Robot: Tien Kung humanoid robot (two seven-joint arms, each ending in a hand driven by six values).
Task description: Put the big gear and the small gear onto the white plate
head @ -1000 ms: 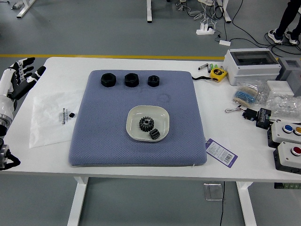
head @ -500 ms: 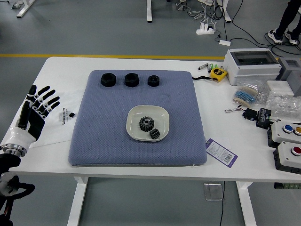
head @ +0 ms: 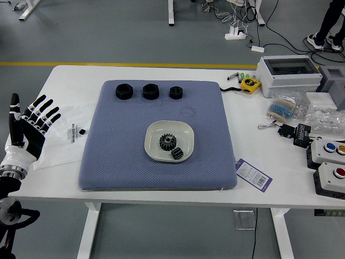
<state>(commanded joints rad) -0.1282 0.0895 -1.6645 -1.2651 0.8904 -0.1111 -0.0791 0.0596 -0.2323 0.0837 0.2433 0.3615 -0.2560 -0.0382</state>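
Observation:
The big gear [head: 167,142] lies inside the white plate [head: 153,131], near its middle. The small gear [head: 177,153] is in the same plate, just below and right of the big one, close against it. Over the table's left edge is my left hand [head: 32,116], fingers spread and thumb raised, holding nothing, well away from the plate. My right hand does not appear.
A blue-grey mat [head: 121,156] lies under the plate, with three black nuts [head: 151,91] along its far edge. A plastic bag [head: 56,140] is at left. Rightward are a tape measure [head: 250,84], a label card [head: 253,175] and button boxes [head: 331,178]. A person's legs [head: 330,24] show top right.
My left hand first came nearer and its fingers fanned out; since then it has shifted slightly left. Both gears and the plate have stayed put.

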